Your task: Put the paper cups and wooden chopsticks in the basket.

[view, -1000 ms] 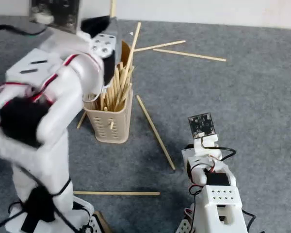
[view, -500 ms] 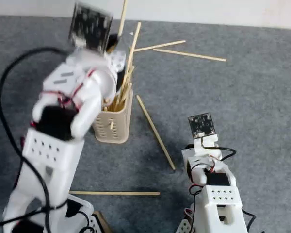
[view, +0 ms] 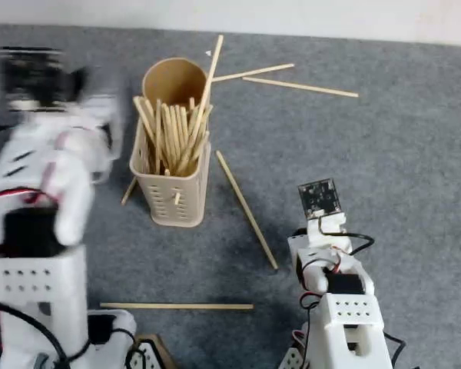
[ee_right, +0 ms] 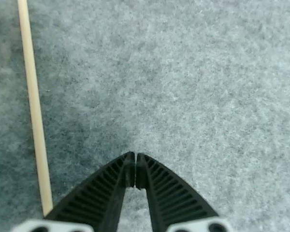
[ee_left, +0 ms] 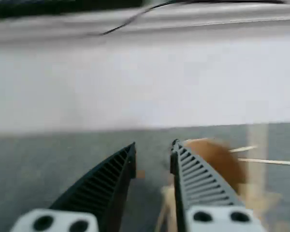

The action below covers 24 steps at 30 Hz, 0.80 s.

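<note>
Well, at the left our left claw [ee_left: 152,147] hangs released and empty, raised to the left of the basket [view: 173,201]. A near chopstick [view: 177,306] lies loose on the counter [view: 415,169], and a short end [view: 129,191] pokes out by the basket's left wall. The basket holds a thick bundle of chopsticks [view: 169,138], and a paper cup [view: 174,81] seems to sit in its far end. To the right, a diagonal chopstick [view: 246,209], a far chopstick [view: 253,73] and a far-right chopstick [view: 300,87] lie loose. Our right claw [ee_right: 135,157] is clenched on nothing. We judge the task mostly done, with about five sticks to collect.
</note>
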Tool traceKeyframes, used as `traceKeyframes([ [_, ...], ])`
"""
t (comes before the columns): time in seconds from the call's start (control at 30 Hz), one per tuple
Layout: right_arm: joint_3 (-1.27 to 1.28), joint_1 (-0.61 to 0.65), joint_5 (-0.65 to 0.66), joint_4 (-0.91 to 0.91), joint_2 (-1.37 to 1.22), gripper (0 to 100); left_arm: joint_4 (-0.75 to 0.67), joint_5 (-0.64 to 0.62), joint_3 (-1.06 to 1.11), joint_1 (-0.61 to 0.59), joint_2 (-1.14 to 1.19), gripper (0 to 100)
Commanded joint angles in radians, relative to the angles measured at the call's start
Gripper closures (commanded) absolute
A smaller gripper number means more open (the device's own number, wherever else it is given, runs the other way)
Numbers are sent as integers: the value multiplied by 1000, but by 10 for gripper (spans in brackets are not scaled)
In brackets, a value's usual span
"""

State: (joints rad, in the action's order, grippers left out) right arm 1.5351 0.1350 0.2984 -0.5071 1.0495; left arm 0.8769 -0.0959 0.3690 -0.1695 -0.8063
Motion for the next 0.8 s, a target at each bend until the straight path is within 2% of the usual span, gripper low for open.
traceKeyframes([
  [0.0, -2, -8, 9, 18, 18, 973, 75, -34, 41, -214, 54, 870],
  [0.07, -2, -8, 9, 18, 18, 973, 86, -25, 114, -262, 147, 870],
  [0.17, -2, -8, 9, 18, 18, 973, 86, 114, 180, -257, 323, 870],
  [0.3, -2, -8, 9, 18, 18, 973, 91, 348, 182, -143, 562, 839],
  [0.4, -2, -8, 9, 18, 18, 973, 91, 465, 182, -33, 693, 784],
  [0.53, -2, -8, 9, 18, 18, 973, 91, 503, 136, 47, 806, 779],
  [0.77, -2, -12, 9, 18, 18, 973, 87, 503, 21, 10, 1010, 780],
])
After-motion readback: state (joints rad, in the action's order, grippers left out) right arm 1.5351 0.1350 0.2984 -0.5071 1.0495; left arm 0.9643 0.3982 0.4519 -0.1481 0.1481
